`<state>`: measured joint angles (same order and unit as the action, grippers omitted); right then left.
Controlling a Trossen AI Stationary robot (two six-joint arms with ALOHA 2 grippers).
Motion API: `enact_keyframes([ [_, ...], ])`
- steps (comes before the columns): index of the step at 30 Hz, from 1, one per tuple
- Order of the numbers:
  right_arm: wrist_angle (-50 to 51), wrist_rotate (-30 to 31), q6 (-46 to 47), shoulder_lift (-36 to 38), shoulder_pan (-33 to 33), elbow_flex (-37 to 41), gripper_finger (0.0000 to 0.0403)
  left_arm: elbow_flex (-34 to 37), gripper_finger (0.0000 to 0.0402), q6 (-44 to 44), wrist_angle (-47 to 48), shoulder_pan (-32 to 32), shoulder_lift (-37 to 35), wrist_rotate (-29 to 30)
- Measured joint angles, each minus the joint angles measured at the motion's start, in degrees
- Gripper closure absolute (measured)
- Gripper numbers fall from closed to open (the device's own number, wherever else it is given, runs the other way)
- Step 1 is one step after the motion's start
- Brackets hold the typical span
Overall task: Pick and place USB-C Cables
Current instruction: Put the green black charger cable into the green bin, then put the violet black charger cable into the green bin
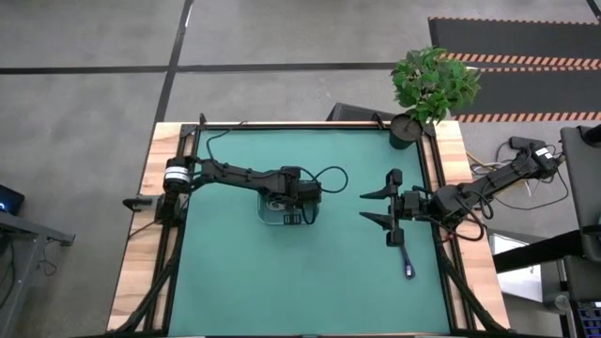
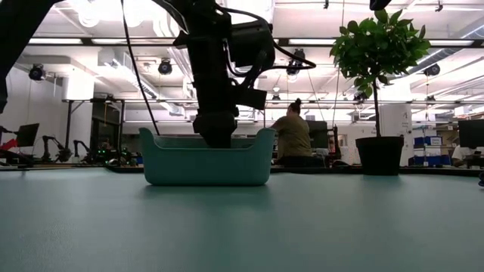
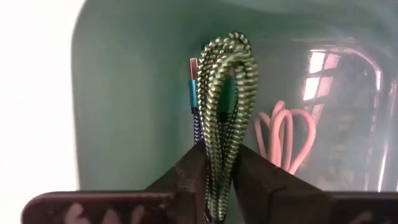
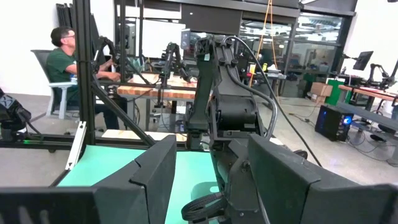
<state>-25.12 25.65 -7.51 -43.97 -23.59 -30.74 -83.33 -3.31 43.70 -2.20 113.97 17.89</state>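
A green braided USB-C cable (image 3: 227, 87) sits bundled between the fingers of my left gripper (image 3: 217, 152), which is shut on it. That gripper reaches down inside a small teal bin (image 2: 208, 162) near the middle of the table (image 1: 265, 214). A pink-white cable (image 3: 286, 134) lies in the bin beside the green one. A blue plug with a blue-white braided lead (image 3: 194, 102) shows right behind the green bundle. Another dark cable (image 1: 407, 262) lies on the mat near the right arm. My right gripper (image 1: 368, 207) hovers open to the right of the bin, touching nothing. My left gripper pinches the green cable bundle between its two fingers, across the bundle's strands near one end (image 3: 219, 163). The fingers come from above, pointing down into the bin. The bundle's looped end (image 3: 231, 45) reaches past the fingertips toward the bin's floor; whether it touches, I cannot tell.
A potted plant (image 1: 427, 89) stands at the table's far right corner. Thin black wires trail along the left arm (image 1: 329, 174). Open green mat (image 1: 310, 282) lies toward the near edge. People sit at benches beyond the table (image 2: 293, 136).
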Motion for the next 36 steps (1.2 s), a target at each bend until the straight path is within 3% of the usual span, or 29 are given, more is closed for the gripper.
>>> enact_keyframes([
  [10, 0.44, -0.02, 0.06, 0.00, 0.00, 0.00, 0.0213, 0.00, 0.0270, -0.05, 0.32, 0.00, -0.53, 0.00],
  [19, 1.29, -0.04, 2.03, 0.00, 0.00, 0.00, 0.0213, -0.11, 0.0263, 0.05, 0.83, 1.62, -6.90, -0.04],
  [26, 4.89, -0.12, 8.14, -0.55, -0.02, 0.00, 0.0213, -0.09, 0.0263, 8.21, -0.59, 5.57, -13.62, -0.19],
  [31, 9.63, -0.23, 15.67, -2.82, -0.10, 0.00, 0.0213, 1.76, 0.0263, 7.60, -9.82, 12.28, -16.44, 2.71],
  [36, 17.45, -1.10, 29.71, -6.41, -0.15, 0.00, 0.0213, 4.82, 0.0263, 1.51, -22.96, 18.88, -17.73, 4.42],
])
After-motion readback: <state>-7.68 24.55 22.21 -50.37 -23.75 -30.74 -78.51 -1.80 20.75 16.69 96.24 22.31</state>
